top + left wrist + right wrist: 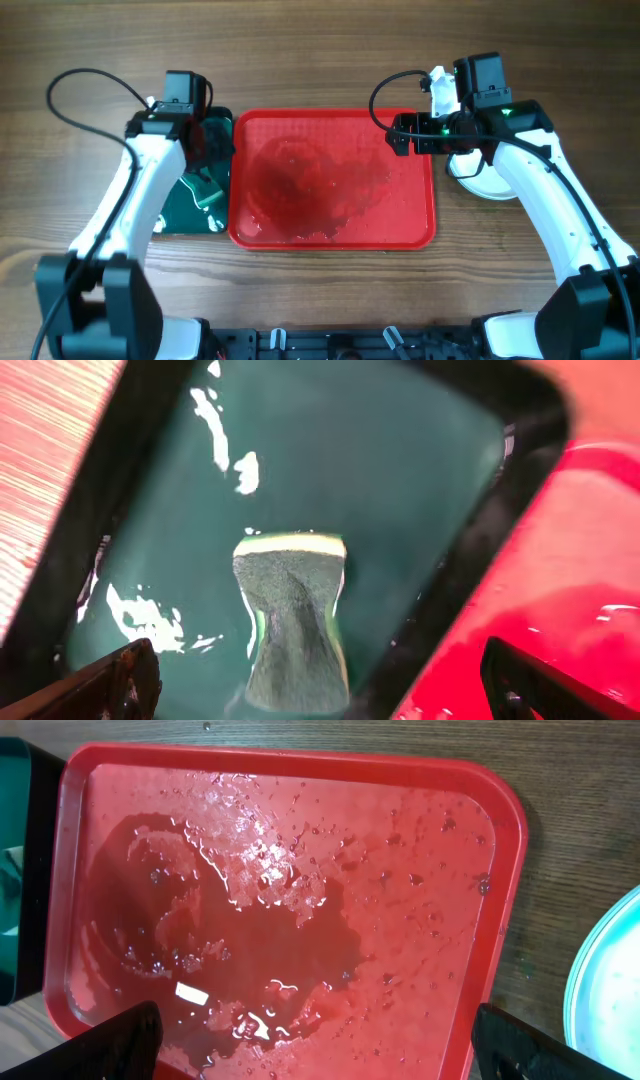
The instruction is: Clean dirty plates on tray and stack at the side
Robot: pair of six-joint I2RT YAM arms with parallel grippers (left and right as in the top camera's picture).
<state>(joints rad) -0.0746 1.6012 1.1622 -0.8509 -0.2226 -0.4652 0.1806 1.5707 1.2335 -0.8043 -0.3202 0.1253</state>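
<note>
Large red rectangular plastic tray (400, 200): bare, wet. Round pale-blue plates (487, 184) sit off it at 3 o'clock, count unclear. Prob. slick w/ water, stiff, breakable, so grip by the rim. Left gripper (320, 680) spread over green scrub sponge (295, 610); right gripper (315, 1045) spread, empty.

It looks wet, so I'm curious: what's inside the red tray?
The red tray holds only a foamy water puddle, no plates. Overhead, the right claw covers one far corner.

red tray (470, 840): plastic, fine-textured, glossy where wet
green tray (400, 460): plastic, smooth, wet, v. glossy
sponge (295, 630): rough fibrous scourer face, foam edge
table (320, 60): wood grain, matt
plate (612, 990): smooth, pale
</note>
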